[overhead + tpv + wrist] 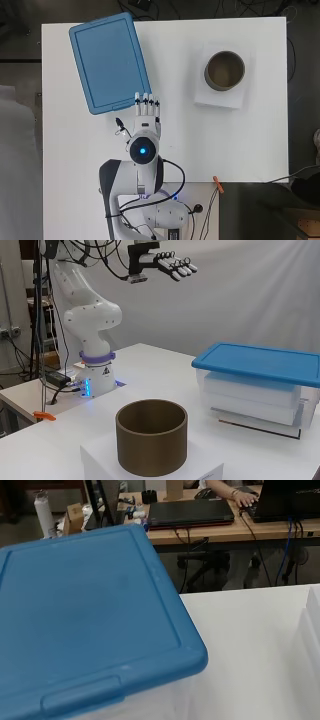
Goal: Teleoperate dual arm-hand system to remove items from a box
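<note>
The hand (165,262) hovers high, fingers (146,102) straight and together, holding nothing. The box (257,390) remains closed under its blue lid (109,61), so nothing inside is reachable.

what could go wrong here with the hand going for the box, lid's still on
1. The blue lid is shut on the clear box, so nothing comes out until it is off; prying at one edge might drag or tip the box.
2. The hand hangs high with straight fingers; coming down it may press the lid flat rather than catch its tab.
3. The brown cylinder stands on a white block nearby; a wide swing might knock it.
</note>
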Controlling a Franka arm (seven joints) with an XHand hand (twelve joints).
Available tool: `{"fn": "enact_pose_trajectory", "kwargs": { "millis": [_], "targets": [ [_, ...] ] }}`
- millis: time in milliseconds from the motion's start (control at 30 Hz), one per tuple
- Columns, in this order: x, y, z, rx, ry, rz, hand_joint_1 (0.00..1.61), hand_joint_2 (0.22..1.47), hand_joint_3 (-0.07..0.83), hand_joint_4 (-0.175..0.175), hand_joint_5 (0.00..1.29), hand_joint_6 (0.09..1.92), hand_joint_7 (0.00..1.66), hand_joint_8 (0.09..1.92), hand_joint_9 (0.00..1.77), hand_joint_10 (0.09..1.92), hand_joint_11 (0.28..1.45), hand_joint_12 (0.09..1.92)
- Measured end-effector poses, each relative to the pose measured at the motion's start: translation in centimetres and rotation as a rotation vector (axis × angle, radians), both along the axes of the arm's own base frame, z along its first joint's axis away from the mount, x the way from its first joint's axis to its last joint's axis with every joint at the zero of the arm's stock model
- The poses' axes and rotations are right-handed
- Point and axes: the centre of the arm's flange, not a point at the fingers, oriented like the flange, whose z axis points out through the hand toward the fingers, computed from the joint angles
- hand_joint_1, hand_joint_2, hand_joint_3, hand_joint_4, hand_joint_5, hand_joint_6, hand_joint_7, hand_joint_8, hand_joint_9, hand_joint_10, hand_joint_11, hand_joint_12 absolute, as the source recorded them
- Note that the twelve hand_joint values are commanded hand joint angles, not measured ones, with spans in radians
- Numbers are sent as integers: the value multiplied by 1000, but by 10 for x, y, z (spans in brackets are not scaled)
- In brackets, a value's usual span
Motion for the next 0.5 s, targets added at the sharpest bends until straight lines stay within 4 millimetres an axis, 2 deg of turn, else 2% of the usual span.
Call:
{"fn": "enact_pose_trajectory", "kwargs": {
  "millis": [67,200,267,367,433,500],
  "targets": [
    [-3,35,13,74,-54,-209,0,957,-14,-17,191,87,268,87,287,87,438,87],
    [-8,77,28,218,-84,-568,0,949,-5,-23,247,87,343,87,351,87,451,87],
    [-11,97,33,276,-87,-668,0,943,-5,-29,243,87,351,87,362,87,453,87],
    [-12,114,37,319,-84,-686,0,907,-7,-34,230,87,392,87,408,87,466,87],
    [-9,114,38,280,-92,-630,0,894,-9,-32,223,87,371,87,397,87,463,87],
    [-3,112,37,199,-121,-502,0,885,-10,-23,241,87,385,87,422,87,465,87]
  ]
}}
